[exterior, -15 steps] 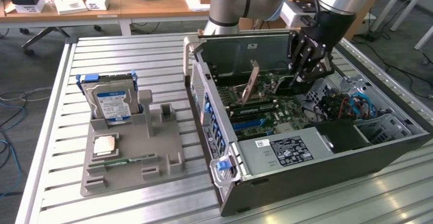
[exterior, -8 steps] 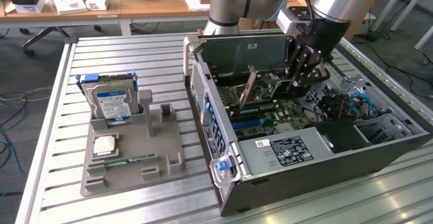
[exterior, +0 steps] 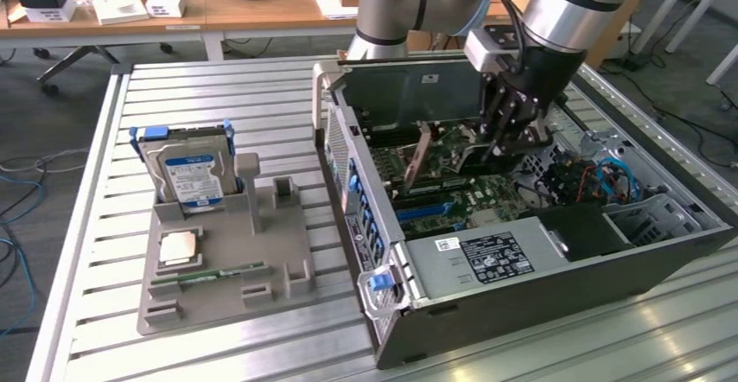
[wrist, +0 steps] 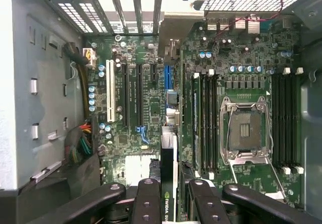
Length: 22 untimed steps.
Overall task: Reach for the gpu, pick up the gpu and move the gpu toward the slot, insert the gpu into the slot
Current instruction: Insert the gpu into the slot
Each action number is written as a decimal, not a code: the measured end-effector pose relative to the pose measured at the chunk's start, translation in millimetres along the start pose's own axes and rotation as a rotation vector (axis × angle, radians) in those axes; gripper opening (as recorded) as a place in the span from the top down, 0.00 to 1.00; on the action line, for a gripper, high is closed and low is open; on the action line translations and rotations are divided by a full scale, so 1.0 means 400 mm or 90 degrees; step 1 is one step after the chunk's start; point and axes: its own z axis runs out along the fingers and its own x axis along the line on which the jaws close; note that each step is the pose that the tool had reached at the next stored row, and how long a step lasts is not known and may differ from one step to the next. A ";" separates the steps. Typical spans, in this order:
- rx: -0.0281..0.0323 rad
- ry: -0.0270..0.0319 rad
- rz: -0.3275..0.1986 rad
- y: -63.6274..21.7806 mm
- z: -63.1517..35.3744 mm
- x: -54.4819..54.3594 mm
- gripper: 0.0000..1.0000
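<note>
Robotics lab: slatted aluminium bench (exterior: 231, 97), office desks (exterior: 173, 10).

hard drive (exterior: 190, 173) upright in grey holder (exterior: 225, 261)

Saw matt black plastic fingers (wrist: 149, 204) on my gripper (wrist: 170, 204) clamping black gpu (wrist: 169, 183); below, motherboard (wrist: 151, 108) glossy green, case (exterior: 554, 304) dull grey metal.

One robot arm (exterior: 576, 6) with one gripper (wrist: 169, 194) hangs over one open computer case (exterior: 485, 304) holding one green motherboard (wrist: 146, 148), one square CPU socket (wrist: 245, 129) and one gpu (wrist: 168, 176). On the motherboard stand one white slot (wrist: 109, 97) and one blue slot (wrist: 167, 78). Outside the case, one grey holder (exterior: 231, 261) carries one hard drive (exterior: 190, 175) and one memory stick (exterior: 213, 276).
</note>
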 end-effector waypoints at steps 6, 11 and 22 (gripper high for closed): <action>0.0000 -0.0020 0.000 0.005 0.028 0.002 0.74; -0.0001 -0.0036 0.000 0.005 0.034 0.002 0.74; 0.0040 -0.0044 -0.003 0.012 0.061 0.004 0.74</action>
